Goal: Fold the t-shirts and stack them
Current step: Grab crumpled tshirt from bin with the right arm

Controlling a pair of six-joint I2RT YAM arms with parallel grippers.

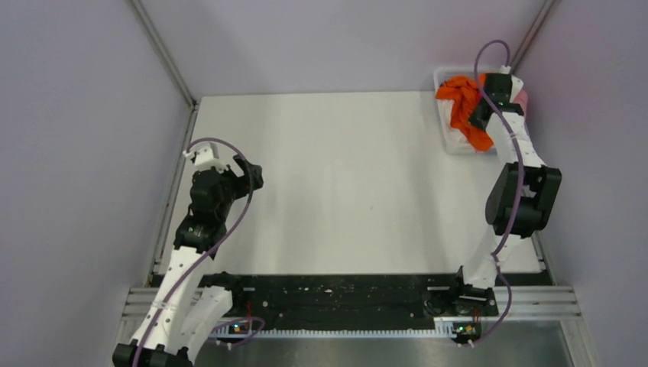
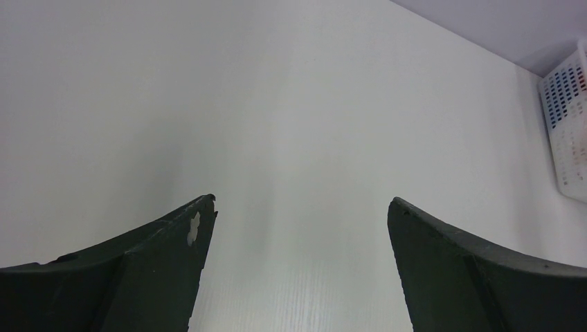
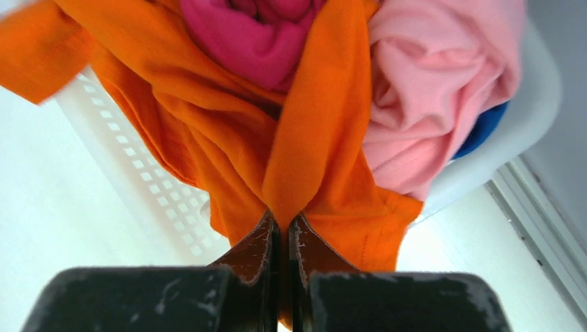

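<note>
Right jaws pinched on orange t-shirt fold, draped over bin.

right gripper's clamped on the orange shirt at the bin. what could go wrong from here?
1. The right gripper pinches only a narrow fold of the orange t-shirt; it may slip on the pull.
2. Orange cloth lies across the magenta t-shirt and against the pink t-shirt, so those could get dragged out too.
3. It drapes over the bin wall; pulling might shift the bin.
</note>
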